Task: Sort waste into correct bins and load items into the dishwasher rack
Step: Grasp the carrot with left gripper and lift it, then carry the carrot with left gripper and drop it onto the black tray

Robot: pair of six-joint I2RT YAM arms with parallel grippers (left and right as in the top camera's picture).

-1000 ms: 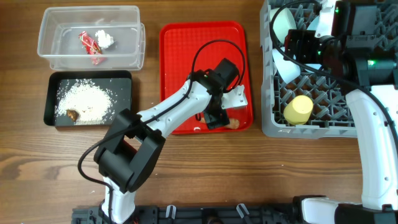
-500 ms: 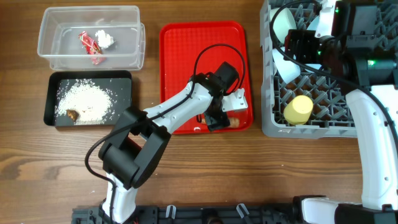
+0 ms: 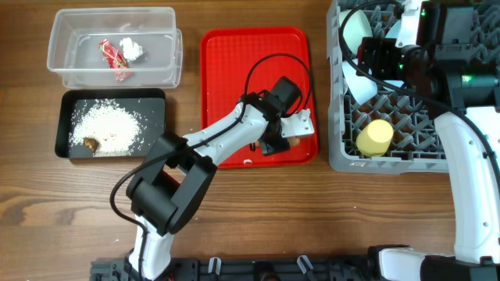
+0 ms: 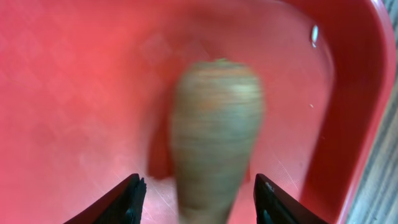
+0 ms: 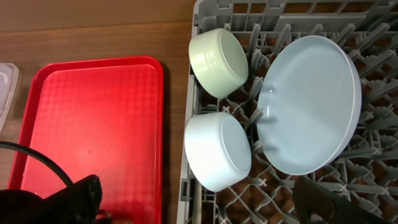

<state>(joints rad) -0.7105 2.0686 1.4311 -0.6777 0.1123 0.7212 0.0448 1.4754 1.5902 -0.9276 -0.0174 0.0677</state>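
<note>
The carrot point(image 4: 214, 130) lies in the right-hand corner of the red tray point(image 3: 234, 62) nearest the robot, its thick end pointing to the tray's right rim. The tray's raised rim runs just beside it on the right.

The left gripper point(image 4: 200, 202) is over the carrot with its fingers point(image 4: 132, 198) about half open and closing, one on each side. A strip of bare tray shows between each fingertip and the carrot, so it grips nothing. From overhead the gripper's body hides almost all of the carrot. The left arm point(image 3: 219, 136) crosses the tray's near edge at a slant, and its black cable point(image 3: 262, 62) loops over the middle of the tray.

Left of the tray stand the two bins. The clear bin point(image 3: 160, 35), farther back, holds the wrapper point(image 3: 112, 53) and the tissue point(image 3: 131, 48). The black bin point(image 3: 155, 117), nearer, holds the rice point(image 3: 105, 125) and the brown lump point(image 3: 91, 144).

Right of the tray stands the rack point(image 5: 205, 18). Two bowls point(image 5: 217, 53) sit on edge along the side facing the tray, with the plate point(image 5: 310, 112) upright just beyond them and the cup point(image 3: 375, 136) on its side nearer the robot.

The right gripper point(image 3: 383, 56) hangs over the far part of the rack, hiding some of it. It is open.
</note>
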